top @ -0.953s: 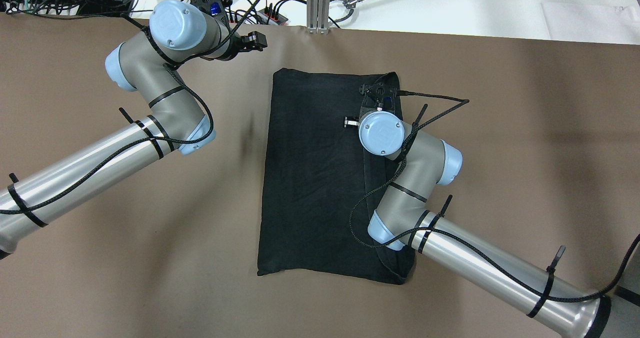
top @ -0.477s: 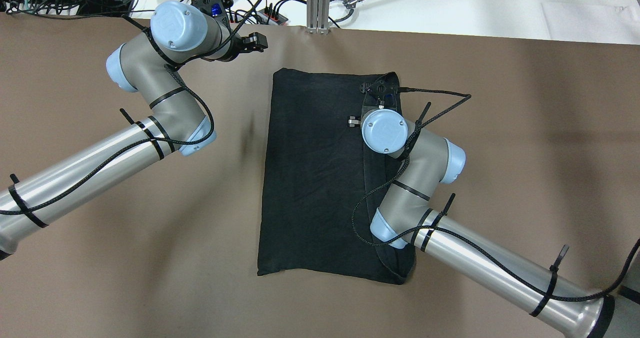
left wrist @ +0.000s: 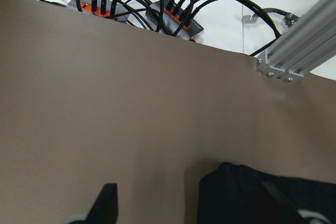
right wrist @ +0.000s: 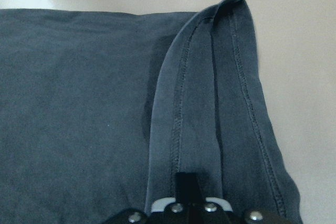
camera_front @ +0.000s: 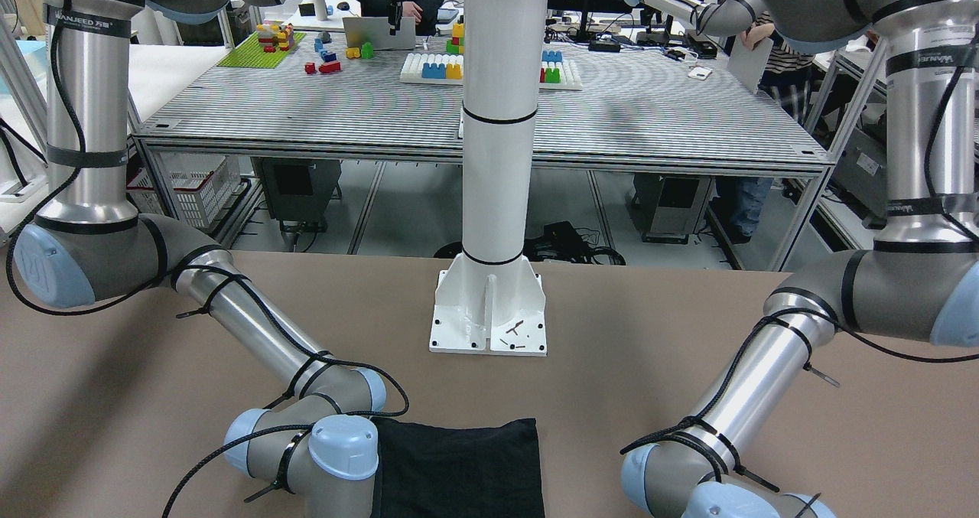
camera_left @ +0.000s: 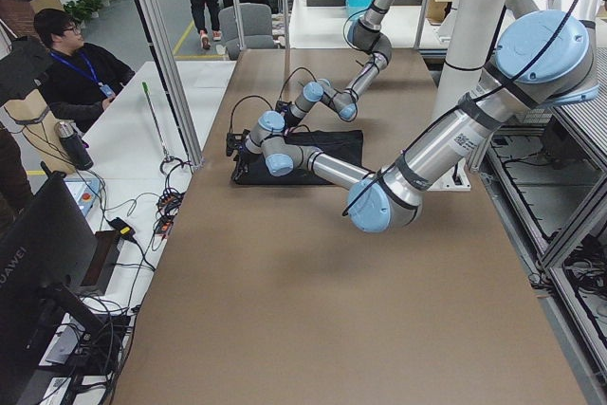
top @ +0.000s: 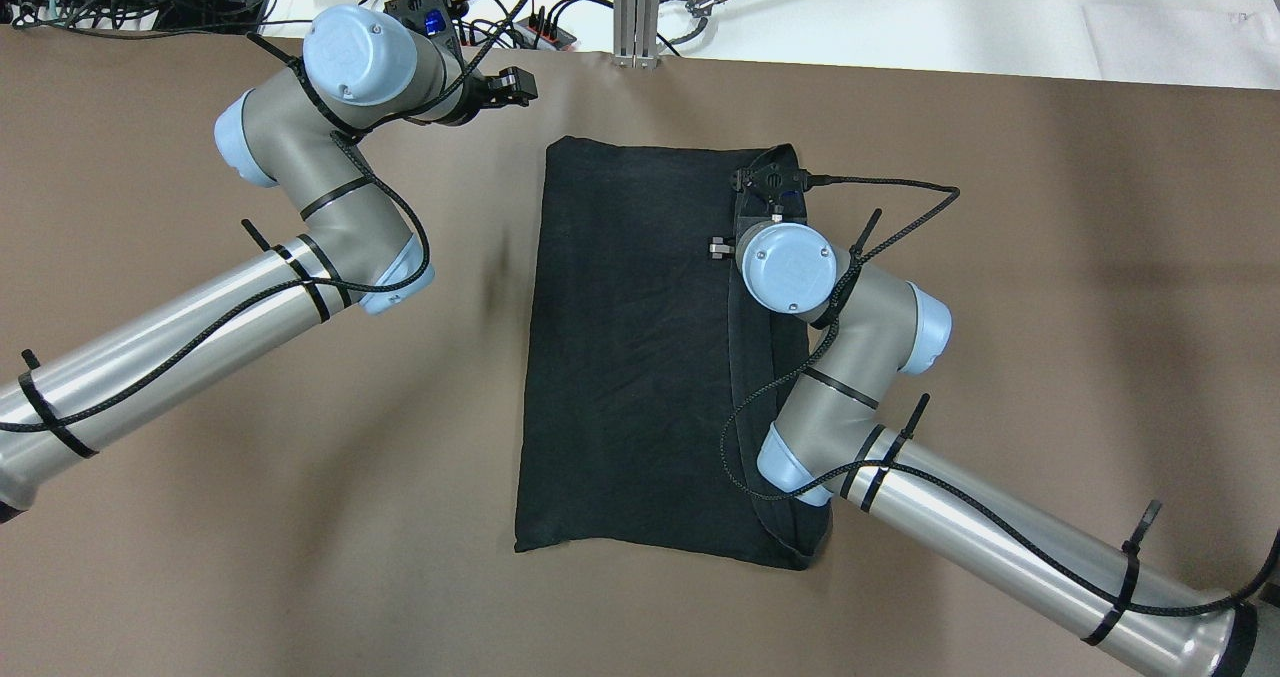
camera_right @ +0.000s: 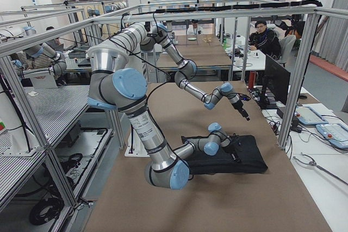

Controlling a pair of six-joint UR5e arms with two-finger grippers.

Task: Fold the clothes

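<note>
**Two-arm folding station, seen from overhead, from the front, from both ends and from both wrists.** The clothes [top: 630,357], one black knit garment, lie flat at the middle of the brown worktop [top: 1050,277]. They are folded to a long rectangle whose long side runs away from the robot. Along the rectangle's right side a narrower hemmed strip [right wrist: 210,103] is folded over the main panel, and in the right wrist view rows of stitching run along it. In the front-facing view the end of the garment nearest the robot lies in front of the white post's base plate [camera_front: 488,320], with bare worktop between the two.

**Right arm.** The right tool [top: 718,247] sits low over the far right part of the garment, at the inner edge of the hemmed strip. The arm's wrist joints lie at or above the strip. In the right wrist view only a single dark finger [right wrist: 186,182] shows at bottom centre, its tip against the strip. The jaws are drawn together; whether any cloth is caught between them cannot be told.

**Left arm.** The left tool [top: 515,84] hangs above bare worktop near the far edge, beside the garment's far left corner and clear of it. In the left wrist view its two fingers [left wrist: 106,203] stand wide apart with nothing between them.

**Surroundings.** Beyond the far edge lie power strips [left wrist: 173,17] with black cables and an aluminium profile [left wrist: 296,51]. A seated operator [camera_left: 76,78] shows in the left end view
</note>
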